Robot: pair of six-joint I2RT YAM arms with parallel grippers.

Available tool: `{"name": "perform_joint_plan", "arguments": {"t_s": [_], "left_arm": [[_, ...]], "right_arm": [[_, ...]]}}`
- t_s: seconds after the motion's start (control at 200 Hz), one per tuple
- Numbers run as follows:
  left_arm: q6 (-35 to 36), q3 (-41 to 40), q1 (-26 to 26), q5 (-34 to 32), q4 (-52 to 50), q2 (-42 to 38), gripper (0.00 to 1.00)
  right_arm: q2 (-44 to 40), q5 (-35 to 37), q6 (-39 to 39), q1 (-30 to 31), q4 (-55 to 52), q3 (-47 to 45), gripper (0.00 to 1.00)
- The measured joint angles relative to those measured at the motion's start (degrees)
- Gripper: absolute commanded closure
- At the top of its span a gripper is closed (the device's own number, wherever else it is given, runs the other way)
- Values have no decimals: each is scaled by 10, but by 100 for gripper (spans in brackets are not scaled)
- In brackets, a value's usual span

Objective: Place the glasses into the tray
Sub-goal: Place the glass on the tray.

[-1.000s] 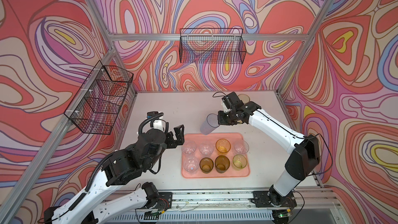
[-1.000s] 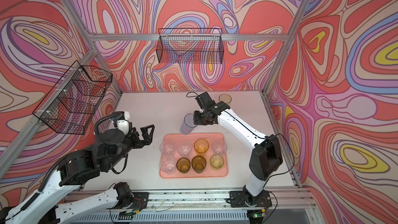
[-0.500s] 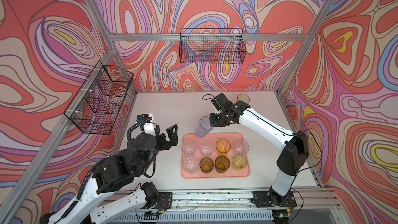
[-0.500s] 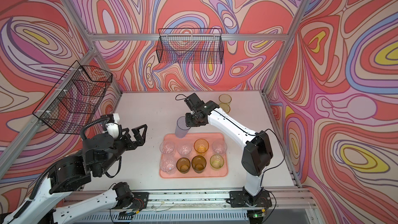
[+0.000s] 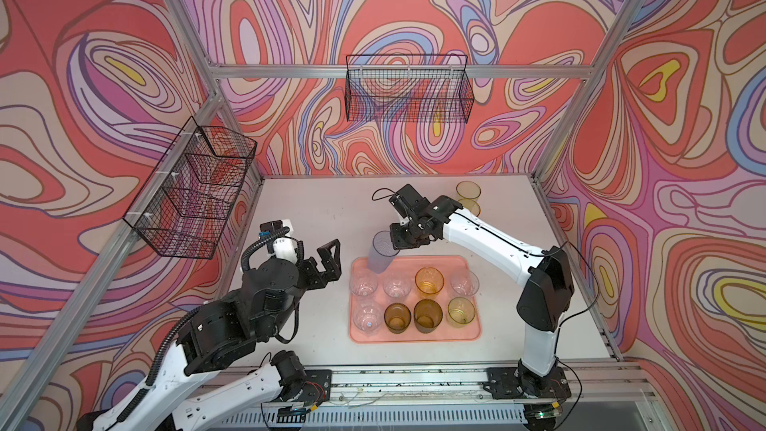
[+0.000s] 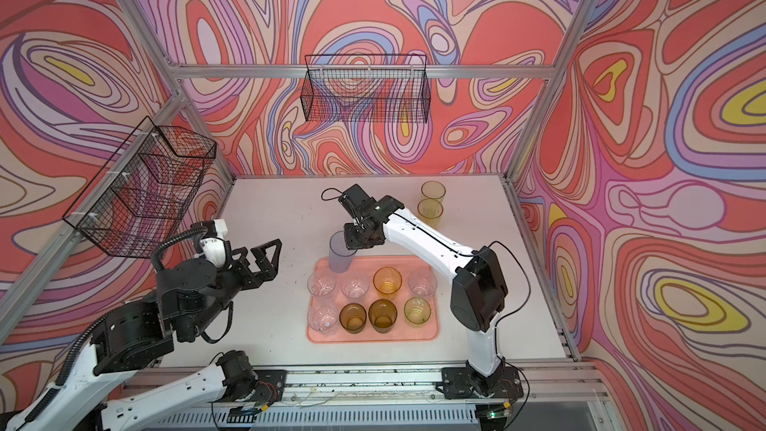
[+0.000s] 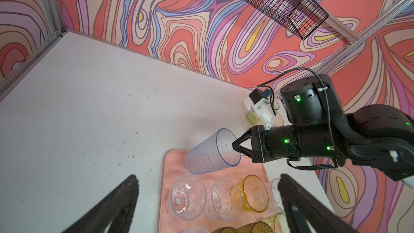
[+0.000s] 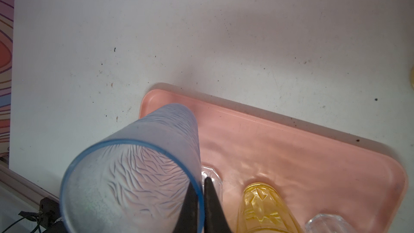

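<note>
**Top views.** In both top views the right hand (image 5: 396, 242) pinches the rim of the tall blue-grey tumbler (image 5: 380, 258). The tumbler hangs tilted over the far-left corner of the tray (image 5: 414, 335). Whether its base touches the tray cannot be told. Eight tumblers (image 5: 429, 281) stand in the tray in two rows of four. Two yellow tumblers (image 5: 468, 191) stand on the worktop (image 5: 315, 201) at far right, well apart from the tray. The left hand (image 5: 325, 265) is spread wide and holds nothing, just left of the tray.

**Left wrist view.** The left hand's fingers (image 7: 118, 202) stand far apart. Beyond them the blue-grey tumbler leans, its mouth toward the right hand and its base at the tray's far-left corner.

**Right wrist view.** One finger (image 8: 190, 205) lies inside the tumbler's rim and the other outside, pressed onto the wall between them. The tray lies below, with an amber tumbler (image 8: 262, 207) close beside the fingers.
</note>
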Motion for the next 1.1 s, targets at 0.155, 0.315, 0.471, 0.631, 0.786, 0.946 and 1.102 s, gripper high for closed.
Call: {"name": "perform_joint_plan", "arguments": {"t_s": [0.155, 0.315, 0.471, 0.631, 0.786, 0.946, 1.102], "left_arm": [[0, -22, 0, -17, -3, -14, 0], [-1, -47, 0, -31, -14, -33, 0], [-5, -57, 0, -44, -27, -38, 0], [-5, -73, 0, -55, -32, -41, 0], [-5, -84, 0, -62, -36, -43, 0], [-5, -92, 0, -68, -37, -44, 0], [-5, -99, 0, -68, -37, -44, 0]], "right_arm": [[11, 0, 0, 6, -3, 11, 100], [35, 2, 0, 12, -8, 33, 100], [50, 5, -1, 21, -21, 56, 100], [66, 15, -5, 30, -32, 81, 100], [82, 23, -9, 33, -42, 87, 100], [98, 29, -10, 34, -49, 97, 100], [104, 29, -10, 35, -49, 105, 100]]}}
